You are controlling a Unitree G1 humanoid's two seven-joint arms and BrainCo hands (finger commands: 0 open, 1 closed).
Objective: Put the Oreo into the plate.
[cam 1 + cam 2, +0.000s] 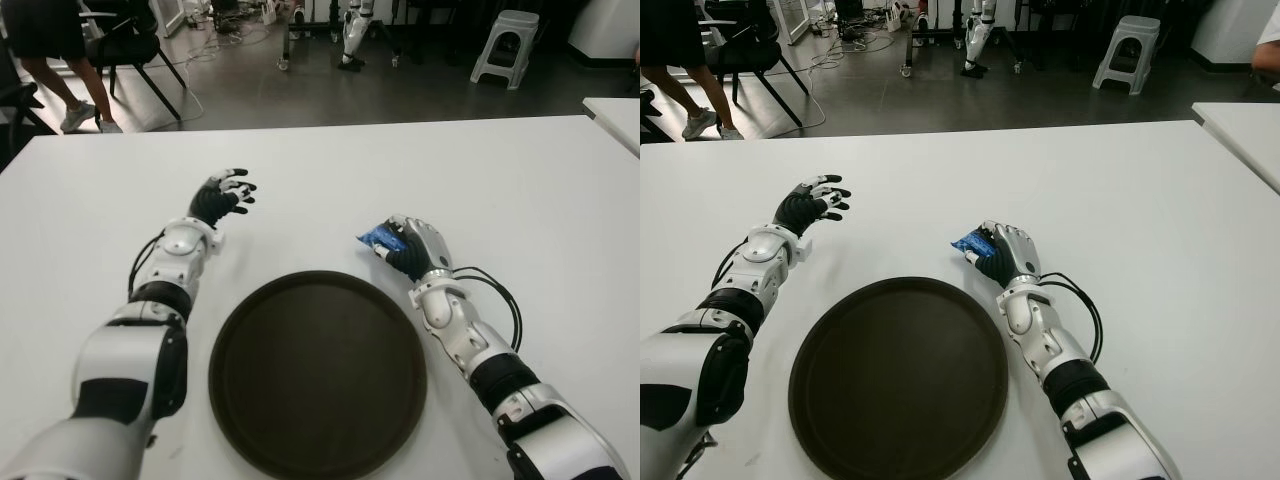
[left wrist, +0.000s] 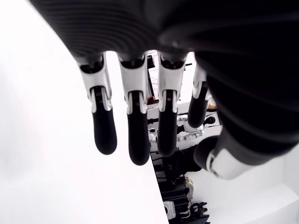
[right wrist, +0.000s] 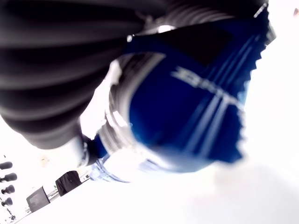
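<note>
No legible text in any view. The blue Oreo packet (image 3: 196,107), held in the right hand (image 1: 415,248) just beyond the far right rim of the plate (image 1: 318,375), carried white stripes and a smeared white mark in the right wrist view, but no letters could be made out. In the eye views the packet was too small to read. Nothing printed showed on the table (image 1: 420,170), the plate or the arms.
</note>
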